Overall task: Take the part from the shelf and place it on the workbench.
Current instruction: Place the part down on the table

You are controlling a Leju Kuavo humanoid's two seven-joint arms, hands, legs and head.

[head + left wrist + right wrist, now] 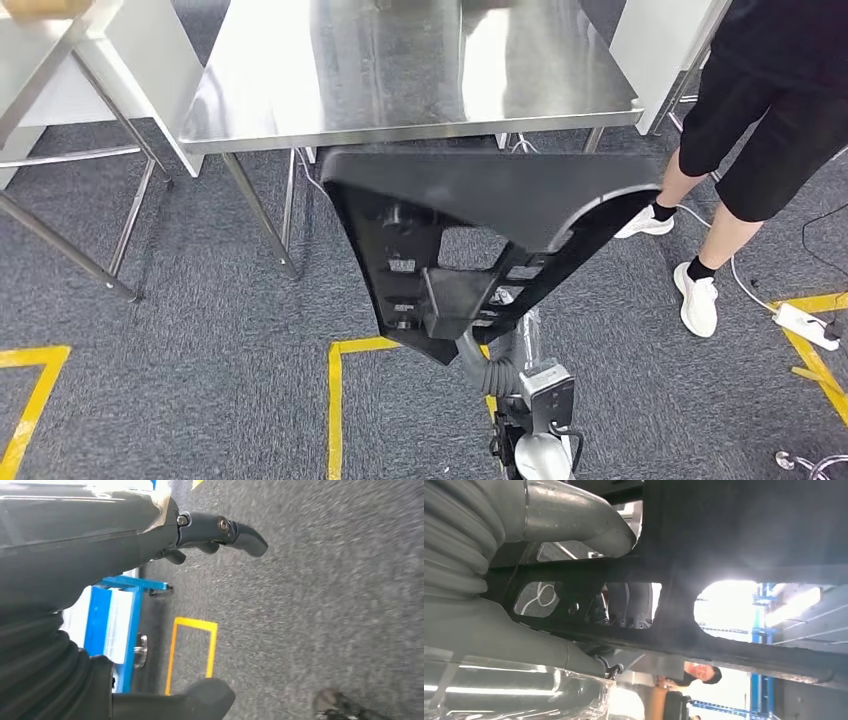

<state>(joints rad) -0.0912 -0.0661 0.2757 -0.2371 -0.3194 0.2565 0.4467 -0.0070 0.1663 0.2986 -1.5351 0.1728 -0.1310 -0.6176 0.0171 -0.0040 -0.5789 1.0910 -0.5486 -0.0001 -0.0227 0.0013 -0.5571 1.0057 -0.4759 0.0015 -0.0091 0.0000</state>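
We hold the part (470, 230), a big black frame with cut-out openings, up in front of us in our right hand (478, 335), which grips it from beneath near its lower, narrower end. In the right wrist view the thumb (574, 525) and the grey cover press against the part's dark bars, so the grasp looks firm. Our left hand (210, 535) hangs at our side over the carpet, fingers spread and holding nothing.

The part's broad far edge sits just short of the steel workbench (300, 110), near its front rim, while the rest hangs over the carpet. We judge the carrying mostly done and the setting-down still ahead. To do it well, we should lift the far edge above the rim, reach forward until most of the frame lies over the steel, then lower it flat before letting go. The part is long and held at one end, so it may tip. A person (760, 110) stands close on our right, so we keep the swing small.
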